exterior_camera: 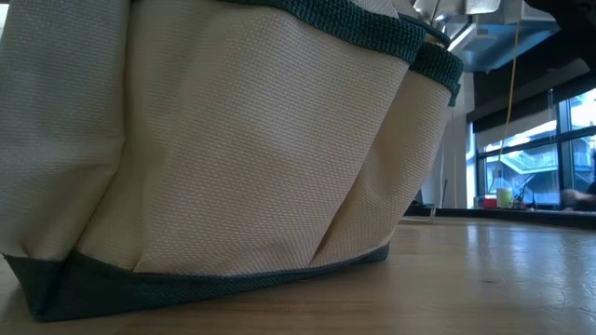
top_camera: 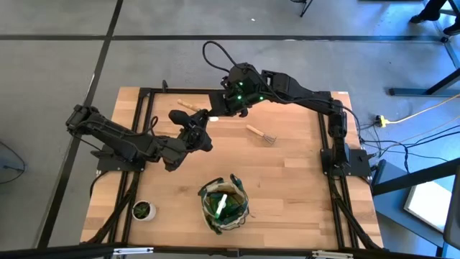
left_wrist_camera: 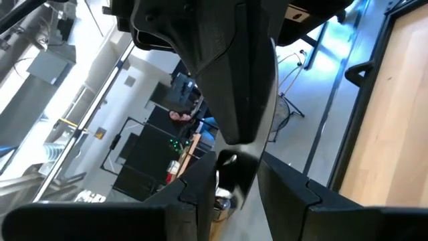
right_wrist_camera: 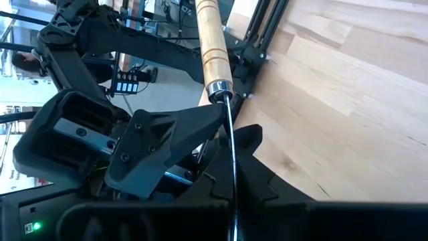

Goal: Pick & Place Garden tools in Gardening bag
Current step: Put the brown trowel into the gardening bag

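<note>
My left gripper (top_camera: 192,134) is over the table's middle left, level, part open around a wooden-handled tool. Just beyond it my right gripper (top_camera: 231,102) is raised near the far edge, shut on the same tool (right_wrist_camera: 212,47), whose pale handle (top_camera: 215,118) points toward the left arm. A small fork (top_camera: 260,134) lies flat on the table right of centre. The gardening bag (top_camera: 224,205) stands upright at the near middle with a green and white thing inside; it fills the low view (exterior_camera: 233,140). My left gripper has the tool's metal part between its two open fingers (left_wrist_camera: 194,194), not yet pinched. The dark fingers of my right gripper show beyond the fingertips. The tool is lifted clear of the table. My right gripper pinches the tool's thin metal shank (right_wrist_camera: 231,134) just behind the wooden handle, between its two fingers (right_wrist_camera: 167,144). The fingers slant downward and lie along the tool. The handle sticks out past the fingertips, clear of the table.
A small potted plant (top_camera: 144,210) stands at the near left corner. The two grippers are close together over the far middle. Bare wood lies between them and the bag, and along the right side (top_camera: 302,187).
</note>
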